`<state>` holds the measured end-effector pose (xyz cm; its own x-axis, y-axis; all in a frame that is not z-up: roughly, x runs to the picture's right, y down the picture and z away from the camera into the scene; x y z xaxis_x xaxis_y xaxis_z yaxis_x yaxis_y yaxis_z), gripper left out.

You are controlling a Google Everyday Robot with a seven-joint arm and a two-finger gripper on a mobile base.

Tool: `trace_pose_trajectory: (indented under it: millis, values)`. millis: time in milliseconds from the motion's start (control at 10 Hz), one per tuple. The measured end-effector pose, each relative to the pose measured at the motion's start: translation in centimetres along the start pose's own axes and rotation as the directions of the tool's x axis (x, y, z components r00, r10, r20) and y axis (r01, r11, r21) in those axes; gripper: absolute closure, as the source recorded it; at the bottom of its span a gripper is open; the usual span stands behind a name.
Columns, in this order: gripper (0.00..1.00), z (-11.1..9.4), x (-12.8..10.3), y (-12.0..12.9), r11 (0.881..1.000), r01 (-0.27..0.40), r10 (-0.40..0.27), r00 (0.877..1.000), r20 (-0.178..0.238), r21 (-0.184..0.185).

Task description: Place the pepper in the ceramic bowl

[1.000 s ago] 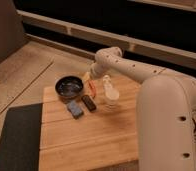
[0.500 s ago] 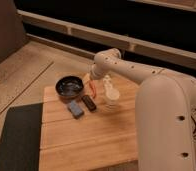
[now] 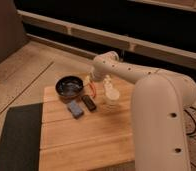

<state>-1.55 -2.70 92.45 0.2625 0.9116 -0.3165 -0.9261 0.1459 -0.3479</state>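
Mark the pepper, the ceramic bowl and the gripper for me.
pepper (image 3: pixel 93 90): camera view, middle of its orange-red body.
ceramic bowl (image 3: pixel 58 86): camera view, left rim.
gripper (image 3: pixel 89 80): camera view, its tip, just right of the bowl, above the pepper.

The gripper (image 3: pixel 89 80) has sunk a little, with the pepper (image 3: pixel 92 89), just right of the ceramic bowl (image 3: pixel 59 86).

The worktop (image 3: pixel 91 142) is matt, planked wood. The bowl (image 3: pixel 69 86) is dark and glossy inside. The pincer (image 3: pixel 90 81), just right of the bowl, looks smooth and pale, like the arm (image 3: pixel 156 100).
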Motion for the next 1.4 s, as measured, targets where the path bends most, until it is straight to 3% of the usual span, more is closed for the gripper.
trace_pose_trajectory:
  millis: [200, 600, 900, 1400]
  values:
    - [0.35, 0.5, -0.3, -1.2, 0.999, -0.012, 0.012, 1.000, -0.018, 0.030]
    - [0.35, 1.4, -1.1, -3.2, 0.997, -0.063, 0.065, 0.997, -0.033, 0.047]
    - [0.35, 3.6, 0.1, -4.0, 0.994, -0.090, 0.095, 0.991, -0.091, 0.057]
    - [0.35, 6.8, 0.8, -3.2, 0.997, -0.063, 0.070, 0.983, -0.173, 0.042]
